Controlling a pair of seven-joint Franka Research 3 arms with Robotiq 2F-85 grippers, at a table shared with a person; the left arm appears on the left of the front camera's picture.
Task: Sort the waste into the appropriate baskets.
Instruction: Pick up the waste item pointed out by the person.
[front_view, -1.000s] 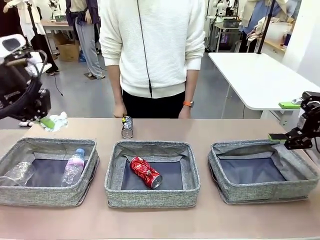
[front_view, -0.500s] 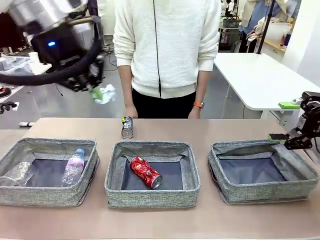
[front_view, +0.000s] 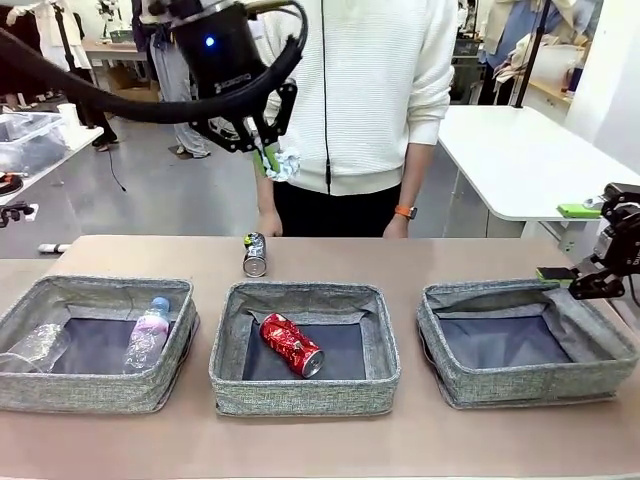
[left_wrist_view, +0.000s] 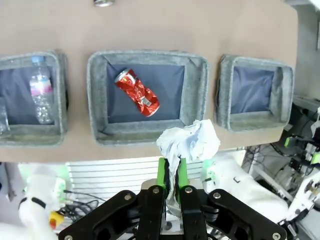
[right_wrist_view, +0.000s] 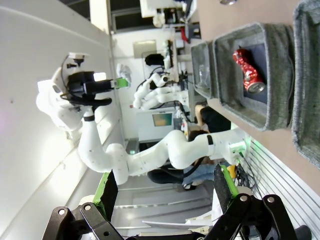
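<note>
Left gripper (front_view: 268, 160) is way up by the person's white sweater (front_view: 350, 90), pinched tight on a small crumpled white paper wad (front_view: 285, 165). On the brown counter (front_view: 320, 445) there are three grey woven fabric baskets. The left basket (front_view: 90, 392) has a blue-capped clear plastic bottle (front_view: 148, 333) and a crumpled clear plastic bottle (front_view: 35, 346). The middle basket (front_view: 300, 396) has a dented red drink can (front_view: 292, 344). A dark printed can (front_view: 255, 254) sits just behind it. Right gripper (front_view: 578, 280) hangs by the right basket (front_view: 520, 386)'s far corner.

Robotics lab, open-plan. A white worktop (front_view: 520, 150) is standing at the frame's right; a cluttered bench (front_view: 110, 45) is showing upper left; grey floor (front_view: 170, 200) is running between.
</note>
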